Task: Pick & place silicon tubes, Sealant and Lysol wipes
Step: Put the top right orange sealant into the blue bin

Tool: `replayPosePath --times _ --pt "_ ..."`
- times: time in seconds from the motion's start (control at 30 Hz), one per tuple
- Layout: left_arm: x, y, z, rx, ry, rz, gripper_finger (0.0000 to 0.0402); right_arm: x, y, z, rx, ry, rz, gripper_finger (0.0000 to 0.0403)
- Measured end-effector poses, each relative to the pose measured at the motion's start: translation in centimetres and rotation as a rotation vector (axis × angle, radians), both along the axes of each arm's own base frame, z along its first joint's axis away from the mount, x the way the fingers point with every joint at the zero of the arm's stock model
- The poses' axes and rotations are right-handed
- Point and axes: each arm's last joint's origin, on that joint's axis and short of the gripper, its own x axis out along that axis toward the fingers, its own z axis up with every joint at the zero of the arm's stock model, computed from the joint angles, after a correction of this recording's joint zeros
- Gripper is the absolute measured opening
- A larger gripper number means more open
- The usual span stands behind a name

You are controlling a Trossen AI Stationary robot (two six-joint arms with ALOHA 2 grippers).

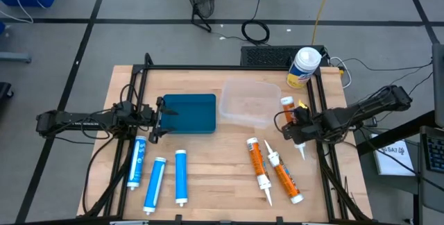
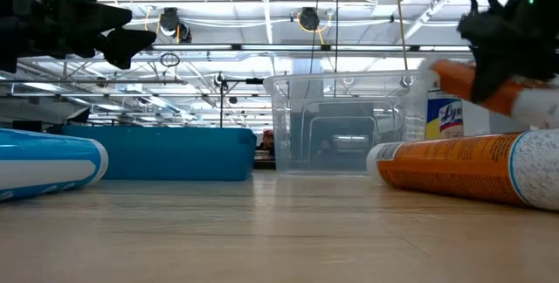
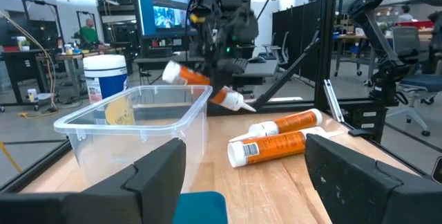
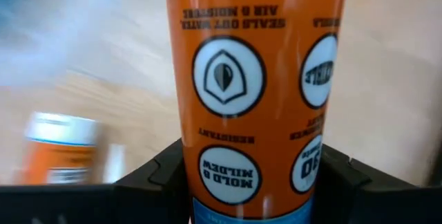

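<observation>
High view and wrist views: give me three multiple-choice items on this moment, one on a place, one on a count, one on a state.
1. Where do the Lysol wipes stand?
A. inside the blue bin
B. at the table's far right corner, beyond the clear bin
C. among the blue tubes

2. How many blue tubes lie on the table?
A. one
B. three
C. five

3. What is the right claw doing?
A. gripping an orange sealant tube
B. hanging open over the blue bin
C. gripping the wipes

Answers:
1 B, the canister shows past the clear bin in the high view.
2 B, three lie side by side near the left arm.
3 A, the orange sealant tube sits between its fingers in the right wrist view; the left claw is open at the blue bin.
</observation>
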Motion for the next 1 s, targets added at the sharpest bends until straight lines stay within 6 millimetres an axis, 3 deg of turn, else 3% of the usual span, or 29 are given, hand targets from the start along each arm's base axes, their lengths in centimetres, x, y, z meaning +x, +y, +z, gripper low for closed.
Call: replayPosePath --times 0.23,0.47,0.67,1.0 --pt "0.0 0.0 0.0 0.0 0.0 0.0 0.0294 0.8 0.6 3.8 -0.117 -0.194 0.092 0.0193" --pt "0.0 0.0 0.0 0.0 0.0 0.0 0.0294 4.3 3.0 6.1 -0.236 -0.55 0.338 0.0191" --pt "0.0 0.0 0.0 0.0 0.0 0.0 0.0294 7.5 5.9 6.3 -0.419 -0.717 0.548 0.0191" --pt "0.0 0.0 0.0 0.0 0.0 0.0 0.0294 12.7 8.5 3.5 -0.728 -0.713 0.696 0.0191"
